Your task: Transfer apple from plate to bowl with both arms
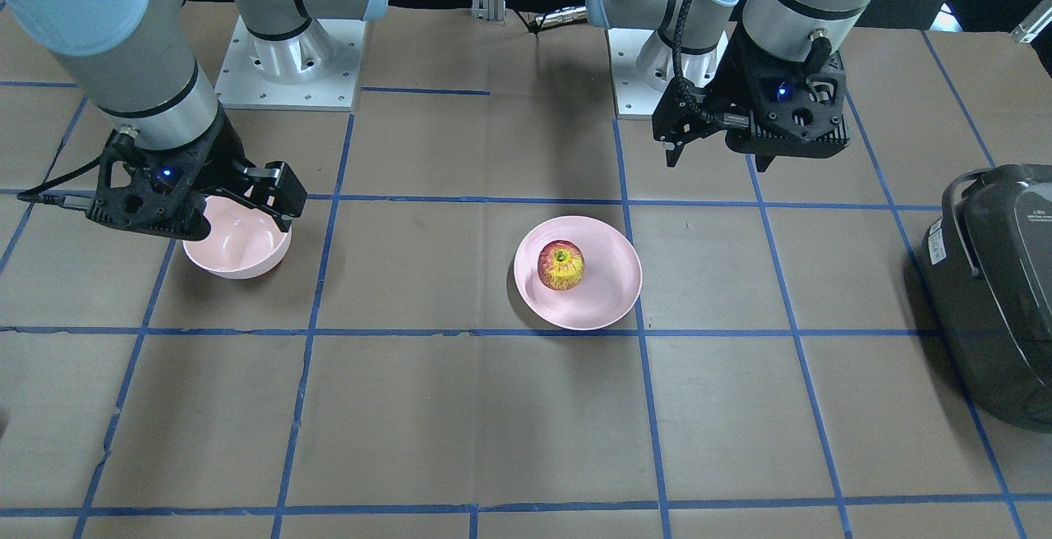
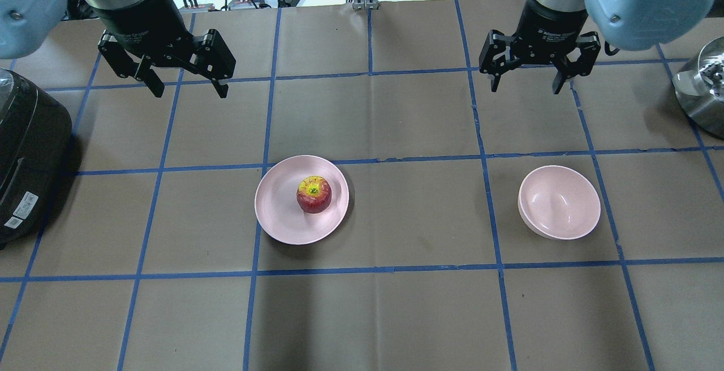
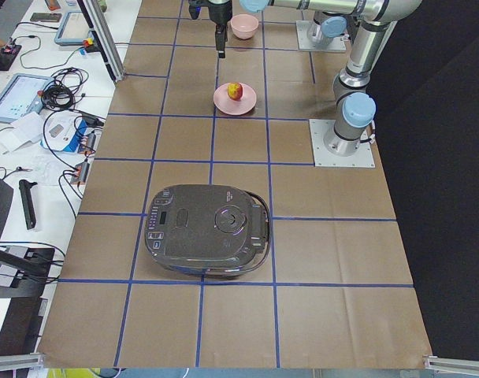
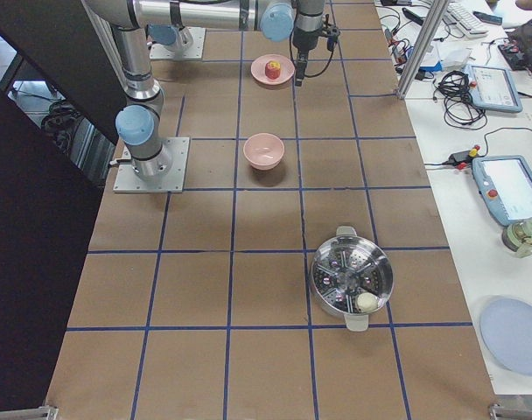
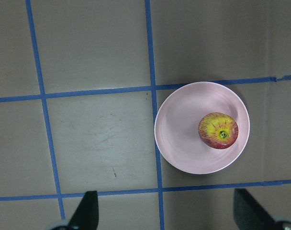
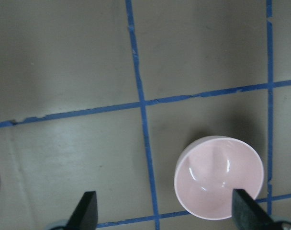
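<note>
Left gripper (image 2: 189,91) hangs empty in the overhead view with its fingers spread wide. It shows over bare table (image 2: 396,122), up and to the picture's left of the plate (image 2: 277,215). The apple (image 2: 314,194) sits on that plate, a little right of its middle, stem dimple up, well apart from the fingers. Right gripper (image 2: 527,85) is just as wide and empty; it shows above the bowl (image 2: 560,204) in the picture, clear of it. The bowl stands upright, well to the right of the plate.

From the front-facing camera, the right gripper's black body overlaps the bowl's far rim. The left gripper appears up and to the right of the plate, apart from it.

The left wrist camera shows two fingertips (image 5: 85,213) far apart at the bottom edge. Plate and apple lie ahead of them, nearer the right-hand tip.

In the right wrist view, the bowl's edge meets the right-hand fingertip in the picture.

The side views show a dark rice cooker (image 3: 208,228) and a steel pot (image 4: 352,278) near the table's two ends.
</note>
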